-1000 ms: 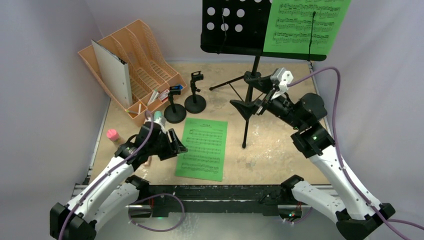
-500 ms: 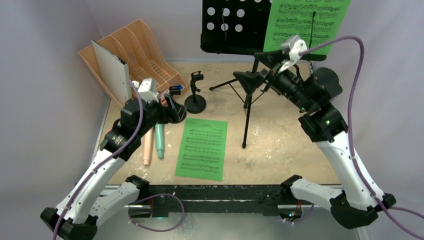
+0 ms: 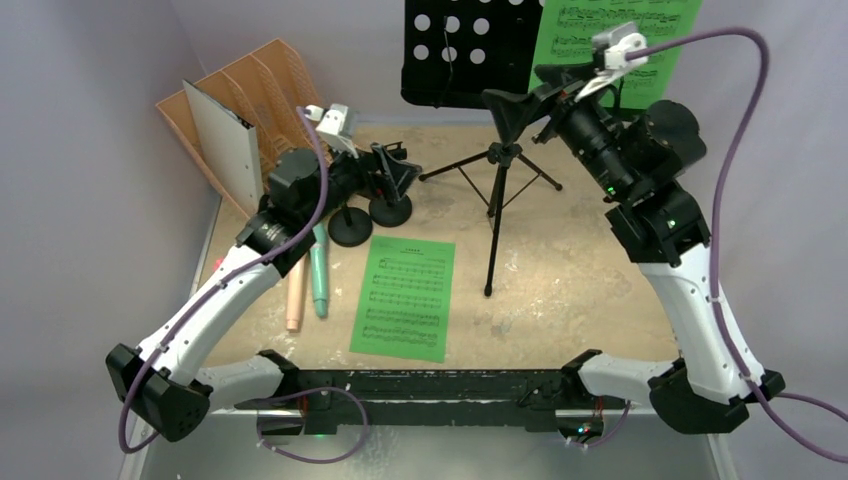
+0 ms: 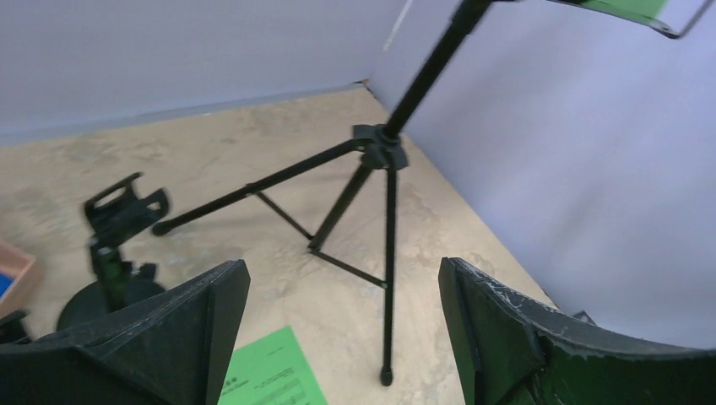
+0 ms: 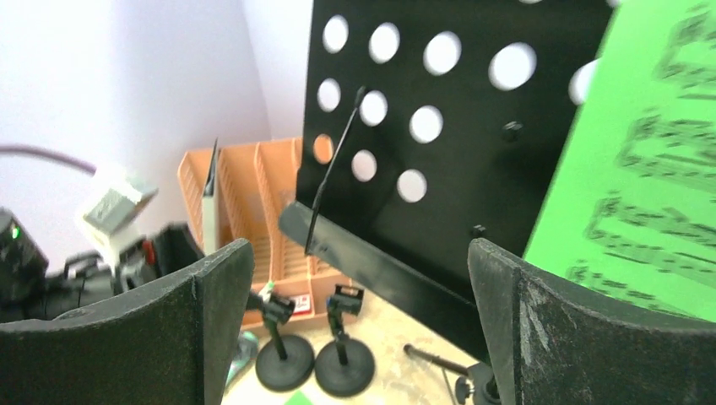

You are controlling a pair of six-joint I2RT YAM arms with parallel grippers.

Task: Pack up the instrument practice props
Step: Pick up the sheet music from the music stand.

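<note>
The black tripod with its perforated music desk stands at the back and holds a green page. A second green page lies flat on the table. The teal microphone and pink microphone lie side by side at the left. Two clip poles stand behind the flat page. My left gripper is open and empty above the clip poles, and its view shows the tripod. My right gripper is open and empty, raised in front of the desk.
The orange slotted file rack with a grey binder stands at the back left, and also shows in the right wrist view. Grey walls close in the left, back and right sides. The tripod's legs spread over the middle back of the table.
My left gripper rose from near the teal microphone, which lies beside the pink one, and moved back to the clip poles. My right arm rose up to the music desk.
</note>
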